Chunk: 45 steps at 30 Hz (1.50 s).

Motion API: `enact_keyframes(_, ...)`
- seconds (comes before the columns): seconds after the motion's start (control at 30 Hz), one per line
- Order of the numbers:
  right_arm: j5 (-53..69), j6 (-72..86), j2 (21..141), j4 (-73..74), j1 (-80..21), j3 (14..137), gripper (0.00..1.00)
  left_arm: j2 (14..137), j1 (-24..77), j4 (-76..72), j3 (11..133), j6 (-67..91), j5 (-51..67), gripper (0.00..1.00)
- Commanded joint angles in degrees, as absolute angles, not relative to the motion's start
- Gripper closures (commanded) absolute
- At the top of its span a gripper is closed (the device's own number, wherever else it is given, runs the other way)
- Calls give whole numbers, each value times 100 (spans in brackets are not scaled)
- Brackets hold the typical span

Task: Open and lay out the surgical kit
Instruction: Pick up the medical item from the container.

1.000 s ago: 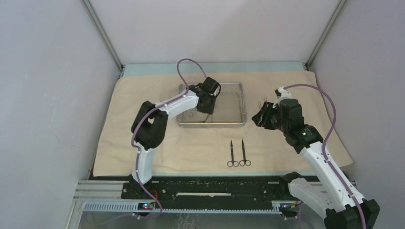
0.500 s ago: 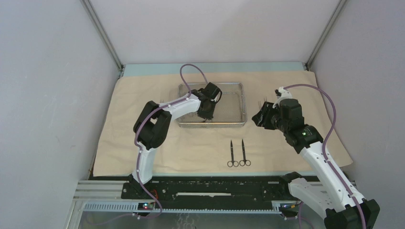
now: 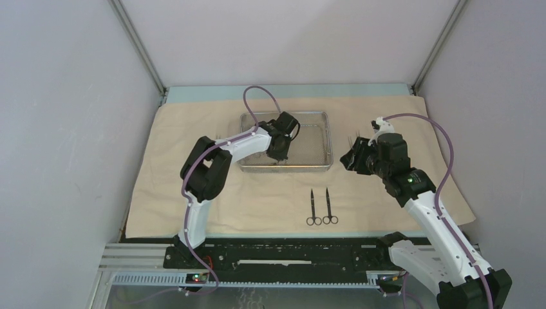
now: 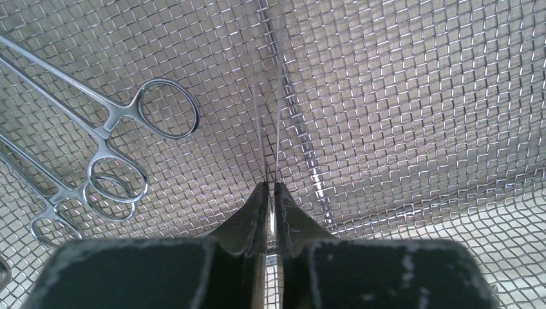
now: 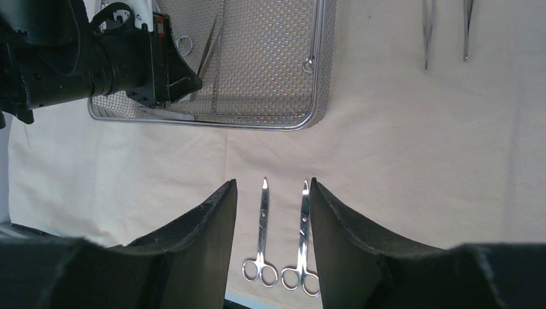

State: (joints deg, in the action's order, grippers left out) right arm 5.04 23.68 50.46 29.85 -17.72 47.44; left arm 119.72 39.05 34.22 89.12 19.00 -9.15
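Note:
The steel mesh tray (image 3: 328,138) sits on the beige cloth (image 3: 193,122) at the back centre. My left gripper (image 3: 278,154) is down inside the tray and shut on slim tweezers (image 4: 277,129), which point away from the fingers over the mesh (image 4: 418,96). Two ring-handled clamps (image 4: 122,122) lie in the tray to the left of it. Two scissors (image 3: 320,208) lie side by side on the cloth in front of the tray. My right gripper (image 3: 351,158) is open and empty above the cloth right of the tray. The scissors (image 5: 283,225) show between its fingers, far below.
Two more slim steel instruments (image 5: 444,29) lie on the cloth right of the tray (image 5: 315,90), only partly in view. Grey walls close in both sides and the back. The cloth's front edge runs just behind the arm bases.
My left arm's elbow has shifted slightly right and the wrist has moved a little in the tray. The right arm and the scissors have not moved.

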Motion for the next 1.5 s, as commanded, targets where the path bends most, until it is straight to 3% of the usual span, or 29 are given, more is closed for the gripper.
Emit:
enact_keyframes(0.0, 475, 2295, 5001, 2883, -1730, 4852, 46, 11973, 3964, 3314, 8824, 1881, -957, 92)
enact_keyframes(0.27, 483, 2290, 4998, 2868, -1725, 4852, 46, 11775, 3964, 3313, 8884, 1794, -995, 100)
enact_keyframes(0.97, 501, 2297, 4988, 2865, -1681, 4852, 46, 10901, 3859, 3416, 9108, 1731, -1236, 100)
enact_keyframes(1.47, 571, 2294, 4966, 2857, -1661, 4851, 46, 9252, 2737, 3365, 7931, 1715, -1555, 100)
